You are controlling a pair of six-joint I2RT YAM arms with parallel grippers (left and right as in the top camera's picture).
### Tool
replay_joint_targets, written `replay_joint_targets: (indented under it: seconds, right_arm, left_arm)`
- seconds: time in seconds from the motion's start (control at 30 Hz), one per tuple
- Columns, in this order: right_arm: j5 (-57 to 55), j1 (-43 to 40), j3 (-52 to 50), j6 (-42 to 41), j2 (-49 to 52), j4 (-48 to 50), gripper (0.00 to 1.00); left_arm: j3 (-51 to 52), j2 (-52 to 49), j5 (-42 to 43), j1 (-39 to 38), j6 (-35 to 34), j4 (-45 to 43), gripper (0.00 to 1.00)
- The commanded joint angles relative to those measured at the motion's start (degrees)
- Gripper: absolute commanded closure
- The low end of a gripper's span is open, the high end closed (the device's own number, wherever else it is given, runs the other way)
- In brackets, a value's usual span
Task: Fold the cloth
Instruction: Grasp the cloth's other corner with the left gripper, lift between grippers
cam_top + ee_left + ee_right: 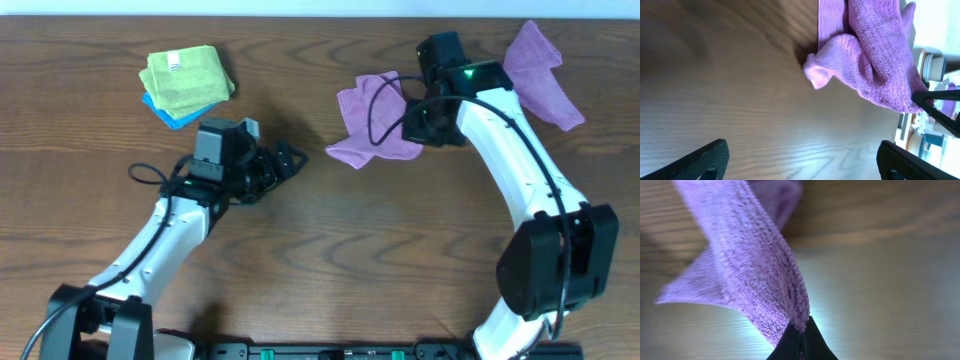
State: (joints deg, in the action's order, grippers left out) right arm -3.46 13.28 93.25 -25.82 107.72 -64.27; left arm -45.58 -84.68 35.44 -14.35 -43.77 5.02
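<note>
Wooden table [380, 250], right gripper [801, 330] clamped on cloth [355, 105] edge, its tips hidden overhead, left gripper [288, 160] wide

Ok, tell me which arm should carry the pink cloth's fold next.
Probably right. The right gripper is shut on the cloth at its raised edge; the left gripper is open, apart from it, holding nothing.

Right gripper [423, 136] at raised edge of crumpled pinkish-purple microfibre cloth [365, 135]. Left gripper [292, 160] spread wide, apart from it. Lime-green folded cloth [185, 75] behind left gripper.
</note>
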Motion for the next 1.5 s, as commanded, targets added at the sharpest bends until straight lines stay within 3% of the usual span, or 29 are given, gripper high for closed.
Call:
replay_joint_targets:
  seconds: [0.0, 0.33, 0.93, 1.47]
  right_arm:
    - [-8.1, -0.8, 0.4, -4.2, -1.1, -2.4, 0.98]
    - [-5.7, -3.8, -3.2, -1.3, -2.3, -2.2, 0.99]
    - [1.0, -13.3, -34.0, 0.2, -20.0, 15.6, 0.99]
    - [5.0, -13.3, -36.4, 0.2, -20.2, 18.5, 0.99]
  left_arm:
    - [-1.0, -1.8, -0.5, -2.1, -3.3, -0.9, 0.05]
    - [-1.0, -5.7, -0.2, -7.5, -6.2, -5.4, 0.05]
    - [-1.0, -12.5, 3.0, -16.5, -13.9, -14.1, 0.05]
    - [-2.5, -23.5, 3.2, -22.4, -21.0, -26.6, 0.04]
